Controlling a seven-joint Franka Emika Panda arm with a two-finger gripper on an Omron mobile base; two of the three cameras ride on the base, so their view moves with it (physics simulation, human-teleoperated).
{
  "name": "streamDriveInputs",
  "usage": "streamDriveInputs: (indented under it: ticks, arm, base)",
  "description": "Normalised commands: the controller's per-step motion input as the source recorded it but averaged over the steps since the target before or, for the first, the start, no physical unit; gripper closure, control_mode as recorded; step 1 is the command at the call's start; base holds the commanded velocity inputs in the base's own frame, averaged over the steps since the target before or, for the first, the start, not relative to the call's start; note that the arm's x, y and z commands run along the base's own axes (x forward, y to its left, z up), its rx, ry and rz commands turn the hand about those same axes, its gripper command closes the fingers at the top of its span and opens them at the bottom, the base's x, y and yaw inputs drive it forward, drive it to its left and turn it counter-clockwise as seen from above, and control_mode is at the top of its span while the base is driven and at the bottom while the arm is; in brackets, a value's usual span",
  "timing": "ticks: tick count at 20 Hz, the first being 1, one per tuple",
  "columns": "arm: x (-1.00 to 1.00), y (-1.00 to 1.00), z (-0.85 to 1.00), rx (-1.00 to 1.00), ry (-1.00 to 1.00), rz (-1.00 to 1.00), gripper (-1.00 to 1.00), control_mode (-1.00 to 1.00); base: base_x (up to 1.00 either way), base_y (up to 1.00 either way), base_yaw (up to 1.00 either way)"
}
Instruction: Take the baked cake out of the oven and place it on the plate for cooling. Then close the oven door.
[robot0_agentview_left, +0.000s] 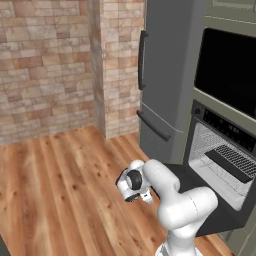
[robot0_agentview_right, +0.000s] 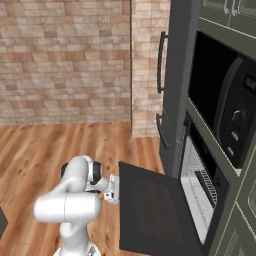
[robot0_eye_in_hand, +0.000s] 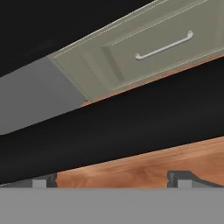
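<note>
The oven (robot0_agentview_left: 220, 150) stands open in the cabinet wall on the right, its pale grey cavity holding a wire rack (robot0_agentview_left: 234, 159). The oven door (robot0_agentview_right: 150, 210) hangs folded down as a flat black panel. My gripper (robot0_agentview_right: 116, 190) sits low, just off the door's left edge, pointing at it. In the hand view the door edge (robot0_eye_in_hand: 109, 127) runs as a black band close ahead, and my gripper (robot0_eye_in_hand: 113, 180) is open with nothing between its fingertips (robot0_eye_in_hand: 183, 177). The cake and the plate are out of view.
A tall grey fridge (robot0_agentview_left: 165, 75) with dark handles stands left of the oven, beside a brick pillar (robot0_agentview_left: 120, 65). A black microwave (robot0_agentview_right: 235, 110) sits above the oven. Below the oven is a drawer (robot0_eye_in_hand: 162, 46) with a bar handle. Wooden floor (robot0_agentview_left: 60, 190) lies to the left.
</note>
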Motion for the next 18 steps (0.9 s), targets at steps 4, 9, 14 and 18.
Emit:
streamDriveInputs:
  ticks: [4,9,14,18]
  arm:
    - [0.25,-0.45,0.04,-0.08,-0.02,-0.01,-1.00,-1.00]
    - [0.19,-0.53,0.00,-0.16,-0.12,0.00,-1.00,-1.00]
    - [0.20,-0.55,0.10,-0.23,-0.22,0.00,-1.00,-1.00]
    - [0.30,-0.60,0.23,-0.25,-0.22,0.00,-1.00,-1.00]
  base:
    - [0.00,0.00,0.00]
    - [0.00,0.00,0.00]
    - [0.00,0.00,0.00]
    - [0.00,0.00,0.00]
